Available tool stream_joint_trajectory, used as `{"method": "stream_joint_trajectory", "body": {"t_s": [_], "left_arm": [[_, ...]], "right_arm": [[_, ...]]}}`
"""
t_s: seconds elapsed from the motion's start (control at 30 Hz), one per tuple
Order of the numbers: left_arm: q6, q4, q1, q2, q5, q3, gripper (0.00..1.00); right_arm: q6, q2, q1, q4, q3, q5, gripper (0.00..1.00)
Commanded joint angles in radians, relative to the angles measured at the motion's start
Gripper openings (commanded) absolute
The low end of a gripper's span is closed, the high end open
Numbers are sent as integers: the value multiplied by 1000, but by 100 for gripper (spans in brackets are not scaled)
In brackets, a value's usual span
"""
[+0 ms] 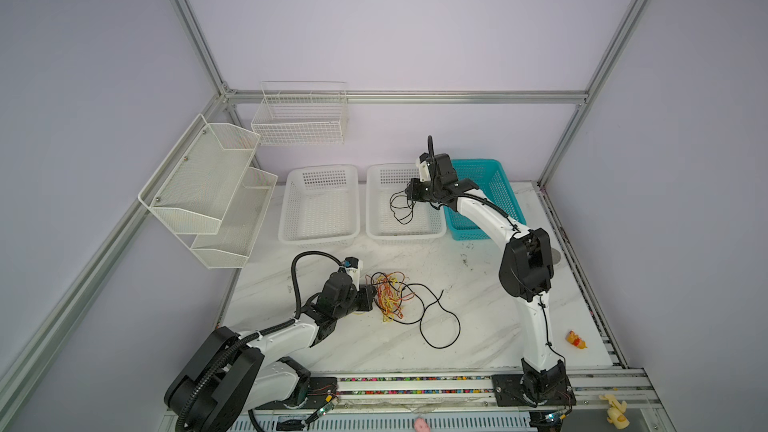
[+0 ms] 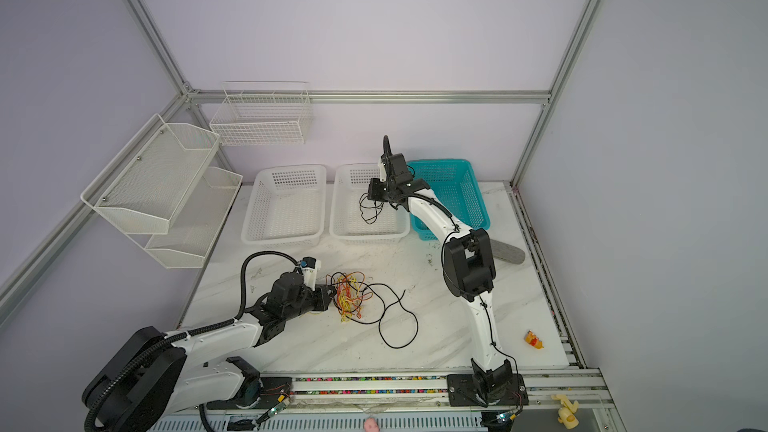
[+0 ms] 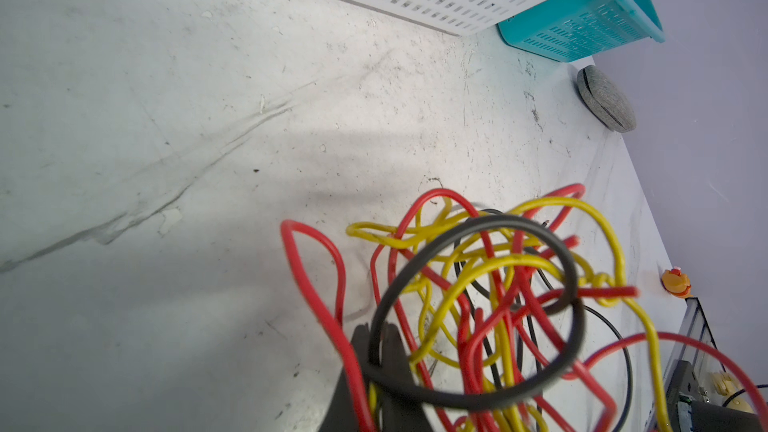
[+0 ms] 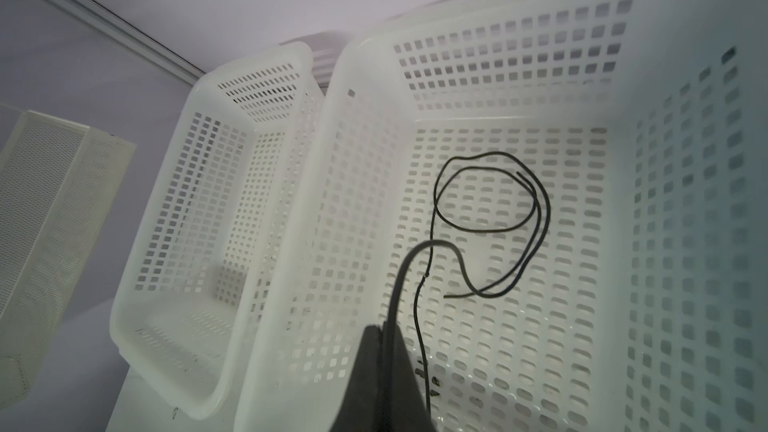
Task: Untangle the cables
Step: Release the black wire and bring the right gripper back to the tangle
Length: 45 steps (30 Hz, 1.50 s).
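A tangle of red, yellow and black cables (image 1: 390,295) (image 2: 349,295) (image 3: 498,284) lies on the marble table, and a long black cable (image 1: 440,322) loops out of it to the right. My left gripper (image 1: 375,296) (image 3: 376,344) sits at the tangle's left edge, shut on a black cable of the bundle. Higher up, my right gripper (image 1: 410,193) (image 4: 384,332) hangs over the middle white basket (image 1: 405,236) (image 4: 685,160), shut on a separate thin black cable (image 1: 401,207) (image 4: 490,201) that dangles in loops into the basket.
A second white basket (image 1: 319,238) stands to the left of the middle one and a teal basket (image 1: 498,176) to its right. Mesh wall racks (image 1: 208,184) and a wire basket (image 1: 299,118) hang at the back left. A small yellow toy (image 1: 577,339) and a grey object (image 2: 509,253) lie on the right.
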Motion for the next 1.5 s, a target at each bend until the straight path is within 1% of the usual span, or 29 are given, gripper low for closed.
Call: {"method": "stream_joint_trajectory", "body": {"t_s": [0.0, 0.07, 0.3, 0.63, 0.83, 0.97, 1.07, 1.23, 1.33, 1.47], "left_arm": [[25, 60, 5, 2, -11, -23, 0], [24, 64, 5, 4, -9, -23, 0], [26, 66, 5, 10, -8, -22, 0], [27, 67, 6, 17, -8, -18, 0], [30, 67, 5, 19, -8, -17, 0], [28, 69, 5, 20, -5, -16, 0], [28, 67, 6, 17, -2, -17, 0], [23, 63, 5, -4, 2, -23, 0], [19, 68, 5, -12, 5, -30, 0], [16, 72, 5, -12, 6, -30, 0]], "right_arm": [[34, -51, 6, 24, -49, 5, 0], [37, -59, 12, 22, -78, 4, 1], [24, -118, 34, 4, -148, 55, 12], [2, -187, 58, -71, -185, 124, 31], [-10, -255, 76, -121, -196, 157, 35], [-34, -334, 103, -156, -221, 185, 39], [-48, -431, 122, -167, -309, 216, 43], [-34, -658, 129, -168, -571, 243, 51], [21, -817, 133, -156, -752, 235, 56], [118, -976, 162, -145, -953, 185, 58]]}}
